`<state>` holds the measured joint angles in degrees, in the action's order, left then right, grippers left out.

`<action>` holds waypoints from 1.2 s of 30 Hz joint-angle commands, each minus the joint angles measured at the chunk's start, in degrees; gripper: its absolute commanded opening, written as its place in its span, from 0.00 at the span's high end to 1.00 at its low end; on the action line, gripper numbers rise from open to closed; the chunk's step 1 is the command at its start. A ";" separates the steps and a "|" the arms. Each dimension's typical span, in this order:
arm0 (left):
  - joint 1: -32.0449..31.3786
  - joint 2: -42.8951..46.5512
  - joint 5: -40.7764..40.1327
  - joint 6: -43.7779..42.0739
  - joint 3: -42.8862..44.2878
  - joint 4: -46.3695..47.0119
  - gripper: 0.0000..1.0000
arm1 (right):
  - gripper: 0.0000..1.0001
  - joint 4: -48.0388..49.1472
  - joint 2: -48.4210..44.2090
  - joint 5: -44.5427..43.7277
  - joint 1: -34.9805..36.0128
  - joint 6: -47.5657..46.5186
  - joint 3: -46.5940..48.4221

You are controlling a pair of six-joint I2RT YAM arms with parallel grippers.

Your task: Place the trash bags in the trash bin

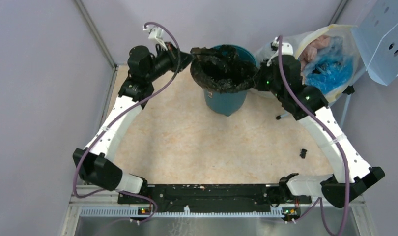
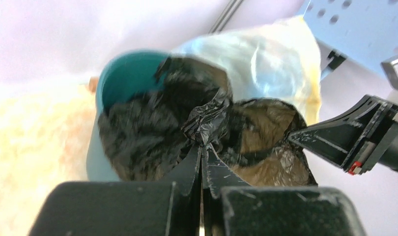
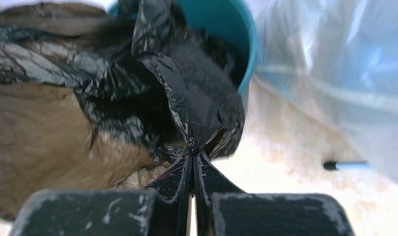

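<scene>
TRASH BAG OVER THE BIN: at the far end of the worktop point(image 1: 197, 142), my two arms hold the black trash bag point(image 1: 221, 69) stretched across the mouth of the teal trash bin point(image 1: 225, 103). The left claw point(image 2: 203, 147) is clamped fully together on a twisted pinch of the bag's rim at the bin's left side. The right claw point(image 3: 192, 150) is likewise closed tight, with a fold of the glossy film caught between its tips on the right side. Seen from above, the bag's opening gapes upward and its body sags down inside the bin. The crinkled rim hangs above the bin's lip and partly spills over it, most of all on the near side. The bin stands upright, just beside the translucent sack point(image 1: 329, 64) of blue and pink stuff at the right rear corner.

I read this as the seating step: the bag is over the bin and partly in it, but not yet settled. I judge that the next move calls for both claws to go down and inward together, feeding the rim past the lip so the film drops inside rather than draping outside, and then to let go. The film looks thin and slippery, so an uneven pull could tear it or tip the light bin toward the stronger arm
</scene>
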<state>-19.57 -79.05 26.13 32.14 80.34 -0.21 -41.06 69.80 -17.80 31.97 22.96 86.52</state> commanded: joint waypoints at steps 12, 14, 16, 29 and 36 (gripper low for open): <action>-1.31 -27.89 3.40 9.01 29.85 9.33 1.00 | 1.00 2.99 22.12 13.90 -11.02 -0.86 25.79; -1.87 -30.87 2.94 8.83 30.12 10.07 1.00 | 1.00 4.14 24.22 17.08 -11.21 0.00 25.20; -2.05 -32.99 2.90 8.58 30.25 10.41 1.00 | 1.00 4.95 26.16 19.26 -11.31 0.64 24.60; -5.78 -35.47 1.35 5.15 27.07 12.26 1.00 | 1.00 2.26 24.68 18.76 -16.15 0.14 25.76; -9.93 -38.10 -2.24 3.35 23.89 14.68 1.00 | 1.00 4.23 24.17 25.46 -16.07 -0.65 18.92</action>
<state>-27.77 -116.33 25.87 37.65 105.03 10.37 -38.52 95.46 2.68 15.18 23.33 107.39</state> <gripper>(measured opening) 0.004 0.004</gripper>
